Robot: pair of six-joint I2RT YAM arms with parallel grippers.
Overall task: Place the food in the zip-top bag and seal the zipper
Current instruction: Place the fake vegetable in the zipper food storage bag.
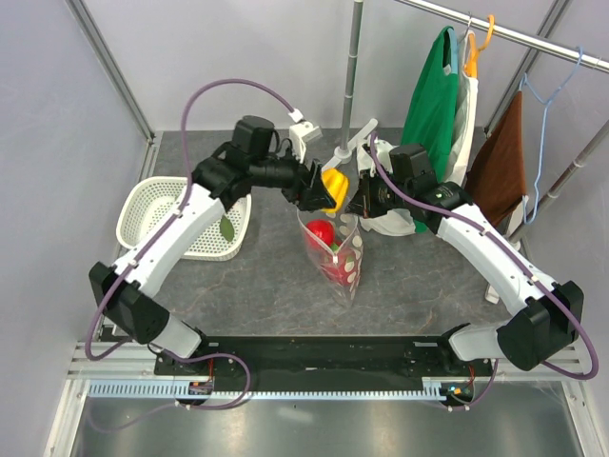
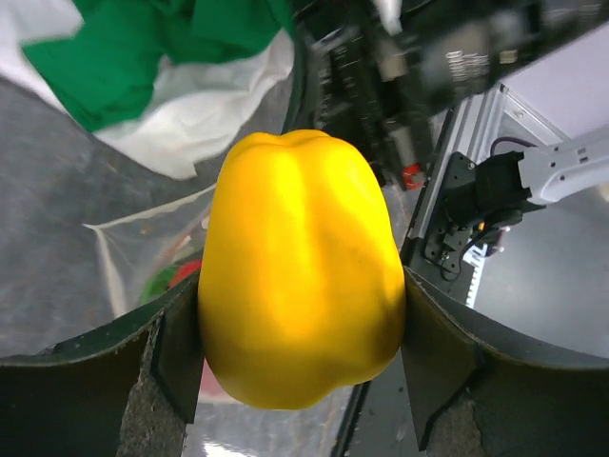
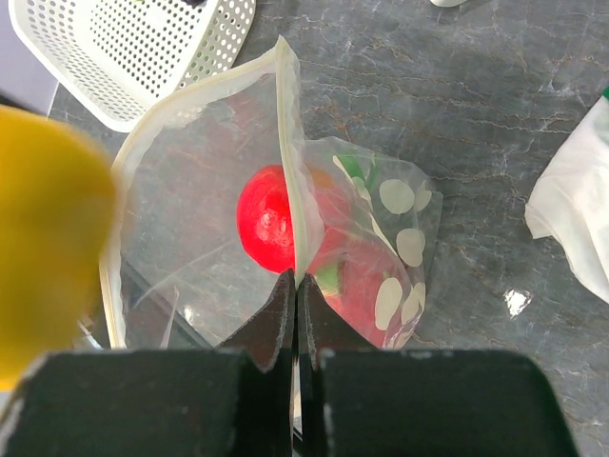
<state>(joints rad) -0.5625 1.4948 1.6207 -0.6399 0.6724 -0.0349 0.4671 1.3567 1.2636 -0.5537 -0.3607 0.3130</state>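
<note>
While the yellow toy pepper (image 2: 300, 271) was held over the open mouth of the dotted zip-top bag (image 3: 190, 209), it was clamped across its waist by the left fingers (image 2: 176, 357), spread only as wide as the pepper. The bag's rim was pinched flat between the fully closed right fingers (image 3: 278, 319), so that it stood upright on the counter (image 3: 457, 95). A red piece (image 3: 265, 228) was seen inside. The pepper was judged light, smooth and rigid (likely slippery). The film was judged limp and best gripped at its stiffer rim.
</note>
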